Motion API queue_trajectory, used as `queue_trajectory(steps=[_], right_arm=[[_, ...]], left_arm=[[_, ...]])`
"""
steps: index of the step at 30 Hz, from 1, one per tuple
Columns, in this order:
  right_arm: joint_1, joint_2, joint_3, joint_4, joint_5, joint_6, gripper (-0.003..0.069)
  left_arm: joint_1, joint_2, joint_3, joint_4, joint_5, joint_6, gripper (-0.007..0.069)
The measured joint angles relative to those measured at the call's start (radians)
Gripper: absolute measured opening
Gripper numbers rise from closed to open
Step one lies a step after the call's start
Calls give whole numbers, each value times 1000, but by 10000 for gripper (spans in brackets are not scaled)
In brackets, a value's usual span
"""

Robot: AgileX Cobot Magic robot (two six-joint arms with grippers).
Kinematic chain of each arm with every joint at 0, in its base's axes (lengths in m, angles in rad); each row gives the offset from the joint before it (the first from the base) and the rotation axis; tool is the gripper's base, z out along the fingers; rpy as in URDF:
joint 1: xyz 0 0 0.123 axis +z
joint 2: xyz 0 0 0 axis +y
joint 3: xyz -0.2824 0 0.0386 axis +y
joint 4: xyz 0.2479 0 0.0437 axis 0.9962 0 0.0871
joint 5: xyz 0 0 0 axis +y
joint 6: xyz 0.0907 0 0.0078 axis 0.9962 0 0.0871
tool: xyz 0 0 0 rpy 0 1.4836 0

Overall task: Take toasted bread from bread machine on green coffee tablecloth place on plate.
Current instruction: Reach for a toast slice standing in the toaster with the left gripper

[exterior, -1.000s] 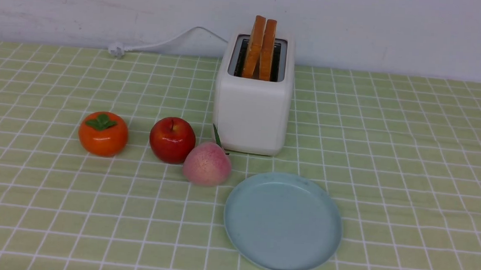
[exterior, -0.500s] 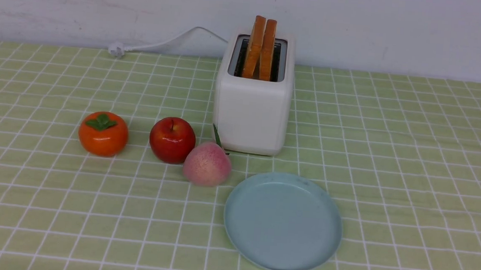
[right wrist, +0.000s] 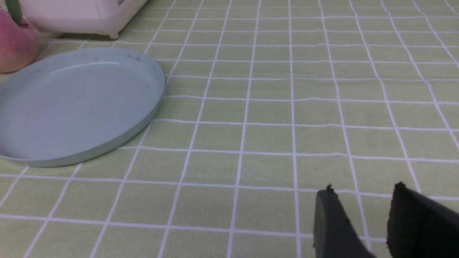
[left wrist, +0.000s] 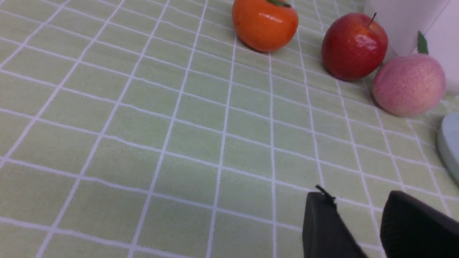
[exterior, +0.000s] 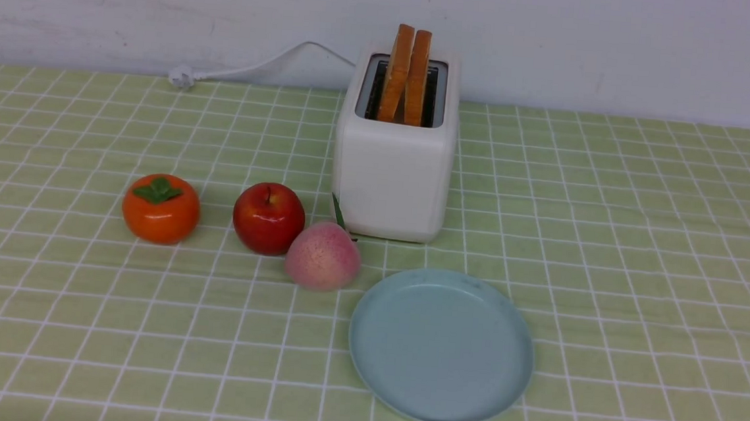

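1. Front: the toast [exterior: 417, 75] is poking from the toaster [exterior: 394, 172], looking light, crumbly; its upper edges are inviting a gentle pinch.
2. Left wrist: fingers [left wrist: 324, 218] are standing apart, holding nothing.
3. Right wrist: fingers [right wrist: 335, 218] are gaping, empty.

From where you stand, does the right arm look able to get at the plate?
Probably yes: the right tool is open and holds nothing, and only bare cloth shows between it and the plate, though actual reach is hard to judge.
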Motion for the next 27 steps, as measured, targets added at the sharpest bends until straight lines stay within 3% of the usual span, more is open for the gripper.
queue_trajectory(steps=[2, 10, 15, 19, 23, 25, 27], right_arm=[[0, 0, 0, 0, 0, 0, 240], [0, 0, 0, 0, 0, 0, 240], [0, 0, 0, -1, -3, 0, 240], [0, 0, 0, -1, -5, 0, 240], [0, 0, 5, 18, -43, 9, 240], [0, 0, 11, 92, -77, 36, 240], [0, 0, 12, 206, -124, 77, 240]], left_arm=[[0, 0, 0, -38, -27, 0, 237], [0, 0, 0, -462, -218, -2, 237], [0, 0, 0, -610, -335, -2, 237], [0, 0, -5, -635, -373, 3, 204], [0, 1, -101, -586, -233, 74, 46], [0, 16, -163, -559, -170, 125, -13], [0, 70, -242, -527, -104, 211, -13]])
